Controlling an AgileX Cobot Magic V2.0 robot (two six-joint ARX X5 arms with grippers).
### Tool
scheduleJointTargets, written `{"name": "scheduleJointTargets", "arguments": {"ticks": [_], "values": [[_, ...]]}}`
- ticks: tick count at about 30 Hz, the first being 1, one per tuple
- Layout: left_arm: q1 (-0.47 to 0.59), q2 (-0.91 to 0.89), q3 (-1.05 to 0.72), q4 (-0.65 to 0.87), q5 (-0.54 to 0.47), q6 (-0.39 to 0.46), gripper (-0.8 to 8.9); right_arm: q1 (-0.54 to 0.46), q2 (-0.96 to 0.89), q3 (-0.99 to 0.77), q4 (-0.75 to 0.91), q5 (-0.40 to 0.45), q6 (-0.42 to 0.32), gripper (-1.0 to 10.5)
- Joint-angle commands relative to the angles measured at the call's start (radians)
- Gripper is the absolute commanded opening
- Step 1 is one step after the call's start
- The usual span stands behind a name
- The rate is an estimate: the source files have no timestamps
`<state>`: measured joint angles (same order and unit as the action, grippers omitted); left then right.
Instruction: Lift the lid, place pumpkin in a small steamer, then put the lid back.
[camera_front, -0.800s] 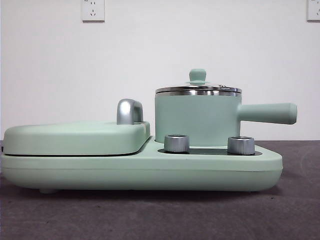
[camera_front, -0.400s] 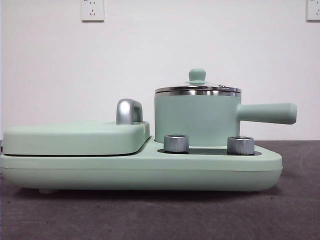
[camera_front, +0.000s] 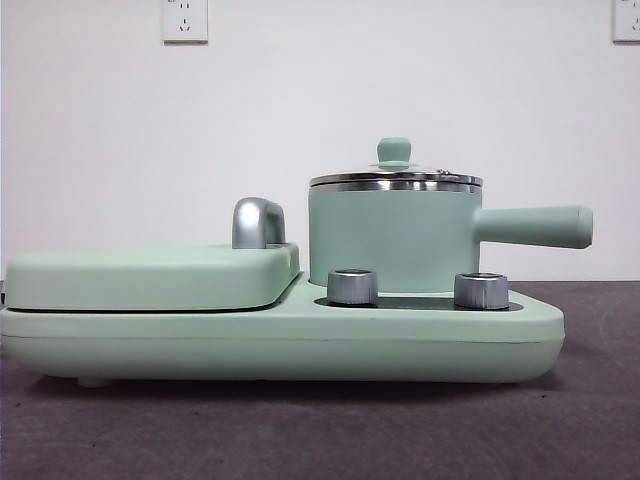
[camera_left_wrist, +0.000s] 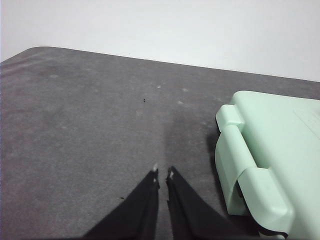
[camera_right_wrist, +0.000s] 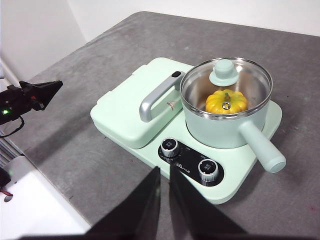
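Pumpkin inside the covered steamer, both grippers clear of it.

The round clear-glass lid (camera_right_wrist: 226, 81) with a steel rim and mint-green knob sits on the small cylindrical mint-green steamer (camera_front: 395, 236), and the glossy yellow-orange ribbed pumpkin (camera_right_wrist: 226, 101) shows through the glass inside. The steamer stands on the mint-green cooker base (camera_front: 420, 332), behind two steel dials (camera_right_wrist: 169, 146), beside the broad flat mint-green griddle cover (camera_front: 150, 275) with its chrome handle (camera_right_wrist: 156, 96). The right gripper (camera_right_wrist: 165, 172) hangs above the grey tabletop (camera_right_wrist: 75, 155) off the dial edge of the base, its jaws together. The left gripper (camera_left_wrist: 163, 173) hovers over bare tabletop beside one end of the appliance, its jaws nearly touching.
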<state>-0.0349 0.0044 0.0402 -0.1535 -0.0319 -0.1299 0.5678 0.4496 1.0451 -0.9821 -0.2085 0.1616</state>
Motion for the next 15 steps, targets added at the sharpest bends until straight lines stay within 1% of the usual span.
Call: {"name": "scheduleJointTargets", "arguments": {"ticks": [1, 3, 7, 15], "values": [[0.002, -0.001, -0.013, 0.019, -0.006, 0.013, 0.33, 0.006, 0.005, 0.010, 0.010, 0.000, -0.006, 0.3], [0.002, -0.001, -0.027, 0.019, -0.006, 0.013, 0.33, 0.006, 0.005, 0.010, 0.010, -0.001, -0.006, 0.3], [0.002, -0.001, -0.027, -0.031, -0.006, 0.013, 0.33, 0.006, 0.005, 0.010, 0.010, -0.001, -0.006, 0.3], [0.002, -0.001, -0.027, -0.034, -0.006, 0.013, 0.33, 0.006, 0.005, 0.010, 0.010, -0.001, -0.006, 0.3]]}}
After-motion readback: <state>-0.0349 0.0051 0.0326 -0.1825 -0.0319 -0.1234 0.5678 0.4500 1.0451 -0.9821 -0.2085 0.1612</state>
